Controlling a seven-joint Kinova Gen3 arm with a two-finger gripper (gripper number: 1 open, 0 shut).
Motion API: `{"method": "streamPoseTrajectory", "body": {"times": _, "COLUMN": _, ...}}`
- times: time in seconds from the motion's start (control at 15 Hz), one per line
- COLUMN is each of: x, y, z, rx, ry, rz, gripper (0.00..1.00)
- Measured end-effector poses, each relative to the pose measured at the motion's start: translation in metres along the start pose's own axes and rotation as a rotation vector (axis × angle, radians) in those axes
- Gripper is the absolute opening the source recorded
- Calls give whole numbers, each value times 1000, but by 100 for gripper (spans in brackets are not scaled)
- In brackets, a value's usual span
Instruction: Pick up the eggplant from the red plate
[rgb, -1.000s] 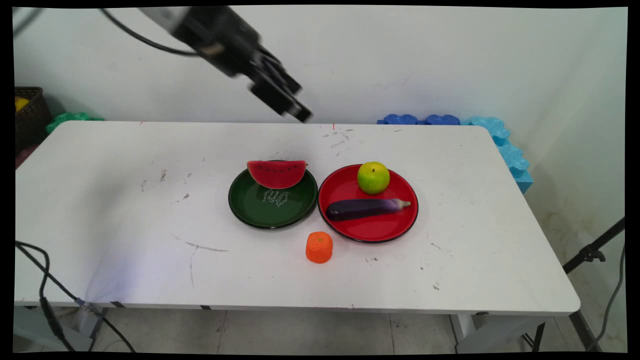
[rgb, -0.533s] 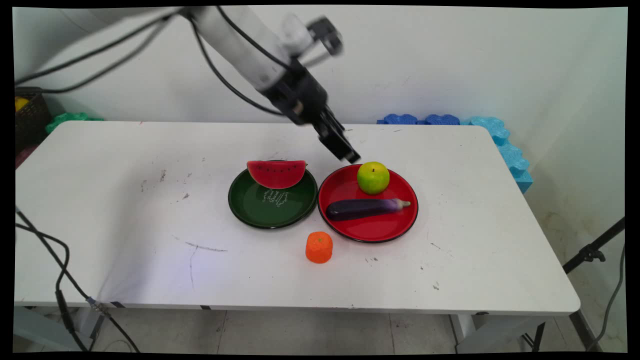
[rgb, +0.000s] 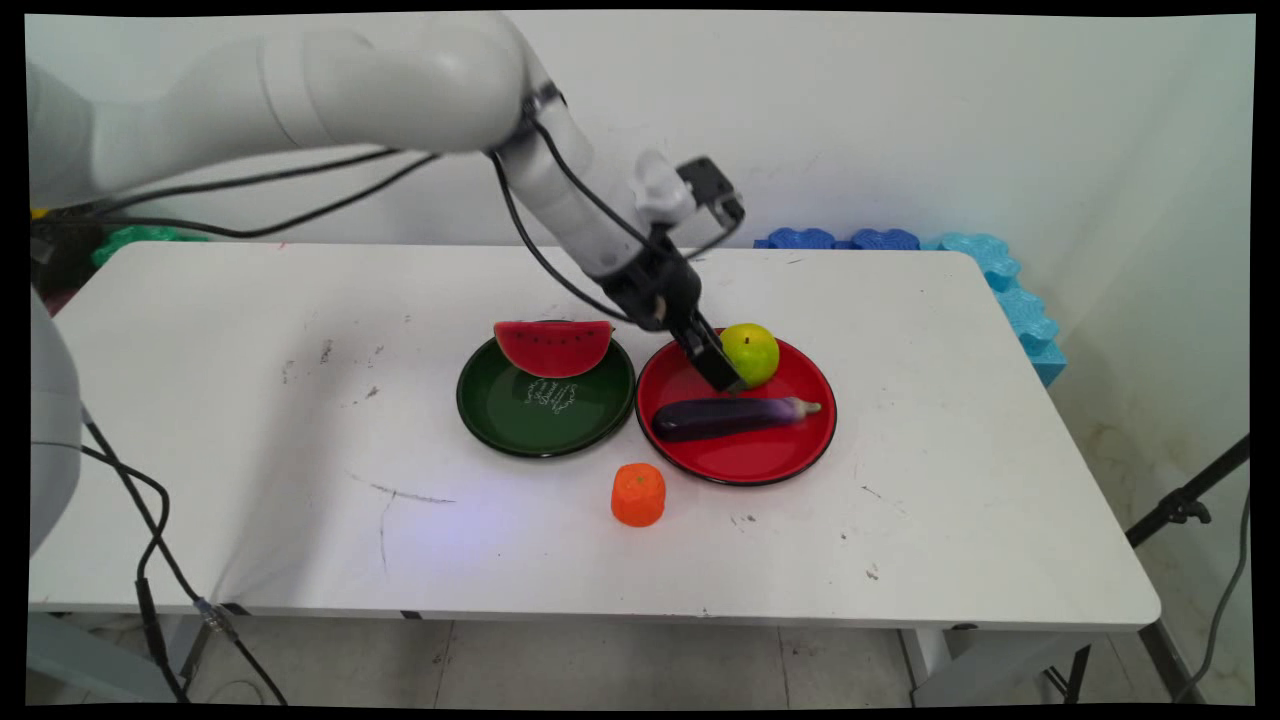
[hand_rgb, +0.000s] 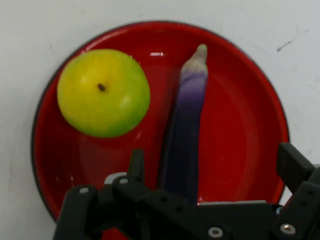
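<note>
Eggplant (hand_rgb: 187, 115) lies on the red plate (hand_rgb: 250, 100), just beside the apple (hand_rgb: 103, 92). I see my gripper (hand_rgb: 215, 162) spread wide over it, seemingly not touching. I'd worry one finger (hand_rgb: 135, 162) could clip the round apple and roll it.

A white table (rgb: 250, 400), scuffed and scratched, stood against a plain pale wall (rgb: 950, 120). Blue foam mats (rgb: 1010, 290) leaned behind its far right corner — green foam (rgb: 135, 238) and a dark basket (rgb: 45, 250) at the far left — above a grey tiled floor (rgb: 600, 665).
</note>
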Motion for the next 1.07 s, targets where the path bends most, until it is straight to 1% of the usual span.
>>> {"method": "streamPoseTrajectory", "body": {"times": 0.2, "x": -6, "y": 1, "z": 29, "rx": 4, "ry": -19, "rz": -7, "gripper": 100}}
{"method": "streamPoseTrajectory", "body": {"times": 0.4, "x": -11, "y": 0, "z": 51, "rx": 11, "ry": -29, "rz": -4, "gripper": 100}}
{"method": "streamPoseTrajectory", "body": {"times": 0.8, "x": -20, "y": -3, "z": 76, "rx": 20, "ry": -53, "rz": 27, "gripper": 100}}
{"method": "streamPoseTrajectory", "body": {"times": 0.87, "x": -21, "y": -3, "z": 78, "rx": 19, "ry": -56, "rz": 32, "gripper": 0}}
{"method": "streamPoseTrajectory", "body": {"times": 1.07, "x": -24, "y": -2, "z": 81, "rx": 16, "ry": -68, "rz": 48, "gripper": 0}}
